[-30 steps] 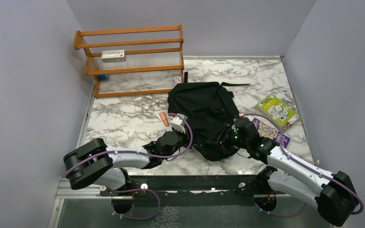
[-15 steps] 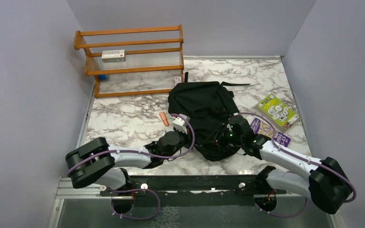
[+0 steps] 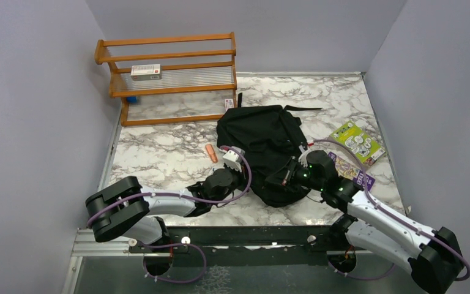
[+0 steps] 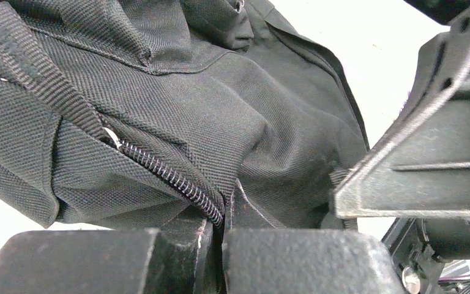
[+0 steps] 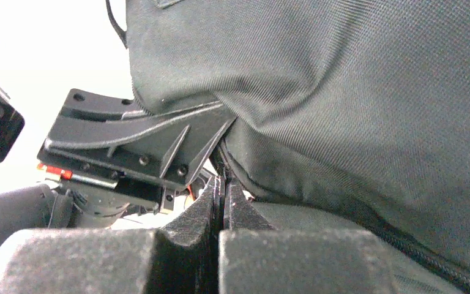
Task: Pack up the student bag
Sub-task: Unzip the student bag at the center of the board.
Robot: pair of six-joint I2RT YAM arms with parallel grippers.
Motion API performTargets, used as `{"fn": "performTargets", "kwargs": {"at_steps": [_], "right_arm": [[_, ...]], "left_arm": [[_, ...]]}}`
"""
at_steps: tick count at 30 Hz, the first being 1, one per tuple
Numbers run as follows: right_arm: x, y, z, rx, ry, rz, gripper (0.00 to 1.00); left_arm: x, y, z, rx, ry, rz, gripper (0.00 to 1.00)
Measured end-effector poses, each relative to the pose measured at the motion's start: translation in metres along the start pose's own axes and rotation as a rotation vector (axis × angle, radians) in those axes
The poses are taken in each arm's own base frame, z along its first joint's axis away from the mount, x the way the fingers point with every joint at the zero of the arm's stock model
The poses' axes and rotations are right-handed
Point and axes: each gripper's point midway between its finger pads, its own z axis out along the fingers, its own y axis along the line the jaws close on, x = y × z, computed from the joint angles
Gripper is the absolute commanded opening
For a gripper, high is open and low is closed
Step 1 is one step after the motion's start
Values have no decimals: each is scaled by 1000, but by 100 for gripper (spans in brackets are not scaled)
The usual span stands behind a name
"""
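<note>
left tool (image 4: pixel 219 225) clenched on the student bag (image 3: pixel 261 142) at its zipper edge, right tool (image 5: pixel 222 191) clenched shut against the fabric

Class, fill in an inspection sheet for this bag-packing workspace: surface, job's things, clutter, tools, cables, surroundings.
Surface: marble table, white with grey veins.
Job's things: student bag, black, lying mid-table.
Clutter: wooden rack at the back left with a small box on it; orange stick left of the bag; green packet and purple packet to its right.
Tools: left tool shut on the bag's zipper edge; right tool shut at the bag's edge, grip unclear.
Cables: purple cables run along both arms.
Surroundings: grey walls on three sides.
</note>
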Motion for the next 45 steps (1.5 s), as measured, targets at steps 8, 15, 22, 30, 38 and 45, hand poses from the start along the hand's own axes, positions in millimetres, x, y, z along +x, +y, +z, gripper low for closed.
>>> {"fn": "performTargets", "kwargs": {"at_steps": [8, 15, 22, 30, 38, 45], "right_arm": [[-11, -18, -21, 87, -109, -31, 1], [-27, -39, -35, 224, -215, -3, 1], [-37, -66, -47, 373, -293, 22, 0], [-51, -87, -53, 487, -378, 25, 0], [-71, -91, -60, 558, -468, -23, 1], [-84, -71, -59, 486, -491, -132, 1]], "left_arm": [[-4, 6, 2, -26, 0, -45, 0], [-10, 11, -1, -40, -2, -65, 0], [-7, 22, -13, -60, 3, -68, 0], [-9, 34, -29, -90, 7, -74, 0], [-13, 45, -43, -136, 20, -76, 3], [-14, 60, -54, -205, 38, -60, 64]]}}
